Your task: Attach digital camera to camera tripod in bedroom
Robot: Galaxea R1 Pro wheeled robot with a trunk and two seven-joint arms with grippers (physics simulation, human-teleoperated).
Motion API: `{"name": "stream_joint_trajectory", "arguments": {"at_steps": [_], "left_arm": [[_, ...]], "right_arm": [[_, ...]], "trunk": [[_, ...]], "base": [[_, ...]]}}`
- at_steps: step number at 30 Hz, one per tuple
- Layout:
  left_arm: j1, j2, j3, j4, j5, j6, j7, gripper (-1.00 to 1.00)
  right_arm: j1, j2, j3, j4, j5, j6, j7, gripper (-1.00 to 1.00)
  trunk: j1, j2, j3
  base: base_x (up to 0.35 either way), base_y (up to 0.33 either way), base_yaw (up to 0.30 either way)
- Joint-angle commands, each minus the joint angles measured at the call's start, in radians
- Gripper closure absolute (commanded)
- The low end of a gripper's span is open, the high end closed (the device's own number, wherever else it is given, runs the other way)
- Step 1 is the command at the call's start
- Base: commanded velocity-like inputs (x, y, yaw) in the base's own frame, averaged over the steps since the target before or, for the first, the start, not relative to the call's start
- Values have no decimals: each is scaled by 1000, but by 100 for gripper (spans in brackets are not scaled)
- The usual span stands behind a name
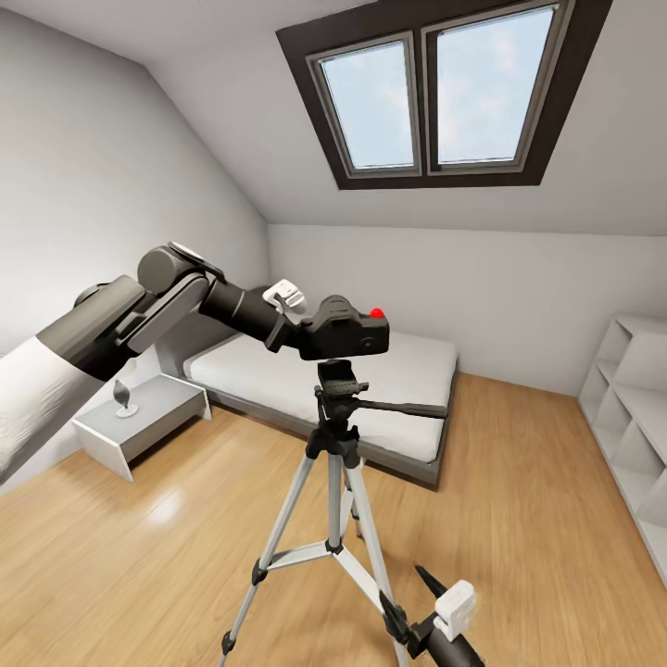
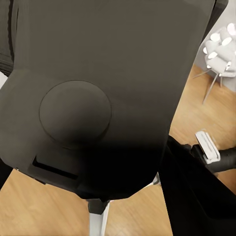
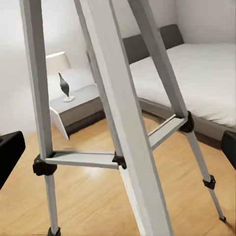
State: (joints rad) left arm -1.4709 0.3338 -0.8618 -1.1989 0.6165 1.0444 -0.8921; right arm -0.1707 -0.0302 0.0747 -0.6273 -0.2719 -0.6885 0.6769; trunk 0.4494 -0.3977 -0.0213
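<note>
Sloped white walls and a dark skylight (image 1: 445,93) frame the bedroom, with a grey nightstand (image 1: 139,421) far left by the low bed (image 1: 398,389). At centre, the left gripper (image 1: 310,329) seems clamped on the digital camera (image 1: 352,332), just above the camera tripod (image 1: 335,482) head. Rigid, probably light and fragile, it is best held by its body sides. Near right, the right gripper (image 1: 431,607) shows fingers apart beside a leg.

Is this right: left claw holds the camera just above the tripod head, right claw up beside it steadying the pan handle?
Not the right claw: the head view shows it low, near a tripod leg. The rest holds: the digital camera sits just above the camera tripod head, on the left arm.
</note>
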Motion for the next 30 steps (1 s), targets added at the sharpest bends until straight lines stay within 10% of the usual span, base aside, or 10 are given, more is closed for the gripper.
{"name": "stream_joint_trajectory", "arguments": {"at_steps": [1,30], "left_arm": [[-2,1,-2,0,0,3,-4,100],[-3,3,-2,-1,0,3,-4,100]], "right_arm": [[-4,0,11,1,-6,0,-6,-100],[-71,50,61,-2,13,100,-103,-100]], "trunk": [[1,-2,-2],[1,-2,-2]], "base": [[0,0,0],[0,0,0]]}}
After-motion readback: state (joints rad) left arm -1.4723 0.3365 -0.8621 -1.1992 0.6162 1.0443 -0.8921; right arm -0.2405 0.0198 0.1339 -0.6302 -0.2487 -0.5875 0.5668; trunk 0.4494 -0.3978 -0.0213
